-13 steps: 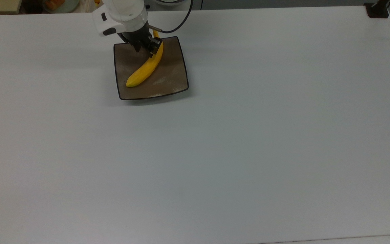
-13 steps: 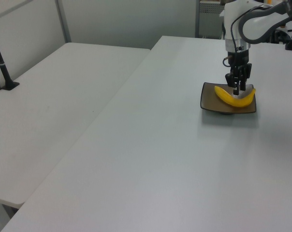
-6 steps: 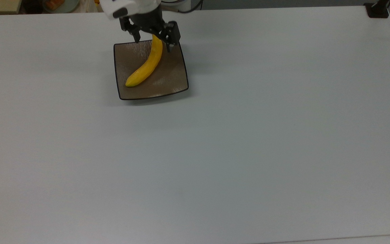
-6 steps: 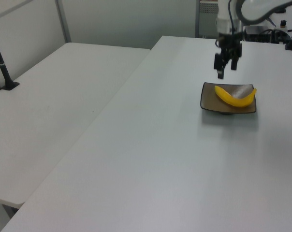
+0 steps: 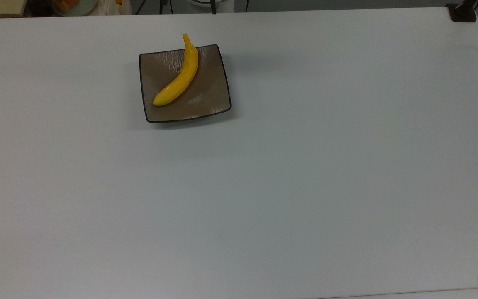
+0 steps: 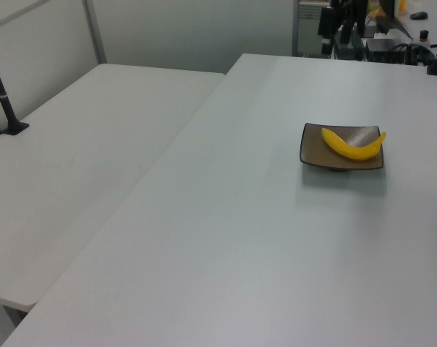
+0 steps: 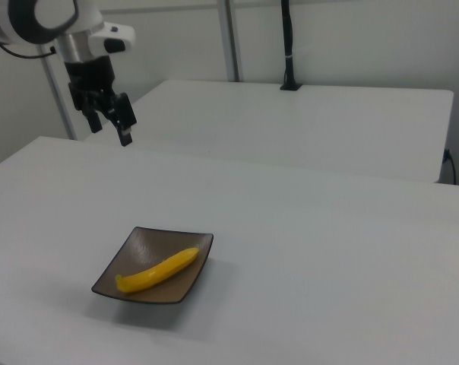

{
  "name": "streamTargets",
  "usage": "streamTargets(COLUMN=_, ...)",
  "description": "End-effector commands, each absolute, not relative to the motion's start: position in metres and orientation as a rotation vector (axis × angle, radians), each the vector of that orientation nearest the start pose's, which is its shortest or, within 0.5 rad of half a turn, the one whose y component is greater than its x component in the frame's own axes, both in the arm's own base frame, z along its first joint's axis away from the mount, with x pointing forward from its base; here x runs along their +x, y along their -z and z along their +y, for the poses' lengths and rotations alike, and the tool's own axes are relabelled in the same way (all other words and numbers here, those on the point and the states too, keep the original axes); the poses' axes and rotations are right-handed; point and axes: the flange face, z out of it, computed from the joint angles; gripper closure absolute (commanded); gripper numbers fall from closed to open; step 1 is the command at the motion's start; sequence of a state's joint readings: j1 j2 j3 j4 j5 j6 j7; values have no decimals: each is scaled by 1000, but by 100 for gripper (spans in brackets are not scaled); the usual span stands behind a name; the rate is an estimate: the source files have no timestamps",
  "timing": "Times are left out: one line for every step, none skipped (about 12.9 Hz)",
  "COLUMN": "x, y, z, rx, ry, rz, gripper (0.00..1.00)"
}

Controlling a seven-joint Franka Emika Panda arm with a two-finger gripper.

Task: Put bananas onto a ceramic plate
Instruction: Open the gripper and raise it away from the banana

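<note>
The yellow banana (image 5: 179, 81) lies diagonally on the square brown ceramic plate (image 5: 206, 93), and its thin stem pokes over the plate's far rim. From the side, the banana (image 6: 351, 147) rests inside the plate (image 6: 312, 149), curve down. In the right view the banana (image 7: 157, 271) sits on the plate (image 7: 142, 245) near the table's front left. My gripper (image 7: 109, 126) hangs open and empty, high above the table, well up and to the right view's left of the plate.
The white table (image 5: 305, 166) stretches wide around the plate. A second white table (image 6: 88, 152) adjoins it, carrying a black post (image 6: 3, 94). A black clamp (image 5: 463, 12) sits at the top view's upper right corner. Cluttered items (image 5: 69, 5) lie beyond the far edge.
The gripper let go of the banana, opened, and rose away from the plate, leaving the top view. The banana stays on the plate, barely shifted.
</note>
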State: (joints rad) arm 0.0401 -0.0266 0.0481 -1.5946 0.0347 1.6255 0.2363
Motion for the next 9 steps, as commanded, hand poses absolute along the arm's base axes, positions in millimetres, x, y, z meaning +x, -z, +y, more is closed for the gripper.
streamTargets(x=550, y=-635, z=58, rx=-3094, ry=48, rz=-115, gripper=0)
streamTargets(x=555, y=-626, z=58, rx=-3093, ry=45, rz=-181, gripper=0)
streamTargets(x=554, y=-622, z=56, rx=-3087, ry=58, rz=-211, gripper=0)
streamTargets(x=558, y=-623, z=57, rx=-3079, ry=97, rz=-218, gripper=0)
streamTargets(x=562, y=-626, z=58, rx=-3074, ry=158, rz=-216, gripper=0)
streamTargets(x=561, y=-620, z=59, rx=-3075, ry=145, rz=-217, gripper=0)
streamTargets(x=561, y=-620, z=59, rx=-3075, ry=147, rz=-213, gripper=0)
streamTargets(x=561, y=-620, z=59, rx=-3074, ry=147, rz=-217, gripper=0)
streamTargets(x=562, y=-619, z=58, rx=-3076, ry=147, rz=-220, gripper=0)
